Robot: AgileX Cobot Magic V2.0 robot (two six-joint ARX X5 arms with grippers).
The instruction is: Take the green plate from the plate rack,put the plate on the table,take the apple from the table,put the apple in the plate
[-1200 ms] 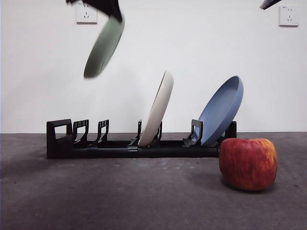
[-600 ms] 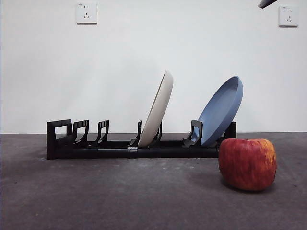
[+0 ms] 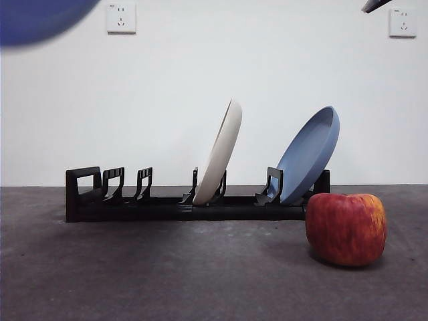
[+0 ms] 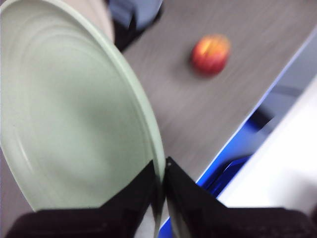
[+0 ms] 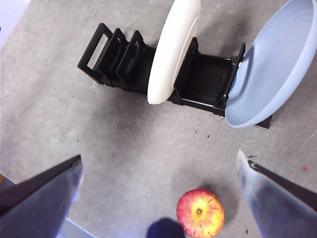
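Observation:
My left gripper (image 4: 162,171) is shut on the rim of the green plate (image 4: 74,109), which is held in the air and fills much of the left wrist view. The apple (image 3: 346,229) rests on the table (image 3: 167,267) at the right, in front of the rack's end; it also shows as the small red apple (image 4: 211,53) far beyond the plate. The plate rack (image 3: 83,194) has bare slots at its left end. My right gripper (image 5: 158,161) hangs open high above the table, with the apple (image 5: 200,212) below it. The front view does not show the green plate.
A cream-white plate (image 3: 219,154) leans in the rack's middle and a blue plate (image 3: 307,154) at its right end. A blurred dark blue shape (image 3: 40,20) fills the front view's top left corner. A black arm tip (image 3: 374,5) shows at the top right.
The green plate, high at the top left a second ago, moved out of the front view. A blurred dark blue shape has since come into that corner. Rack, other plates and apple stayed put.

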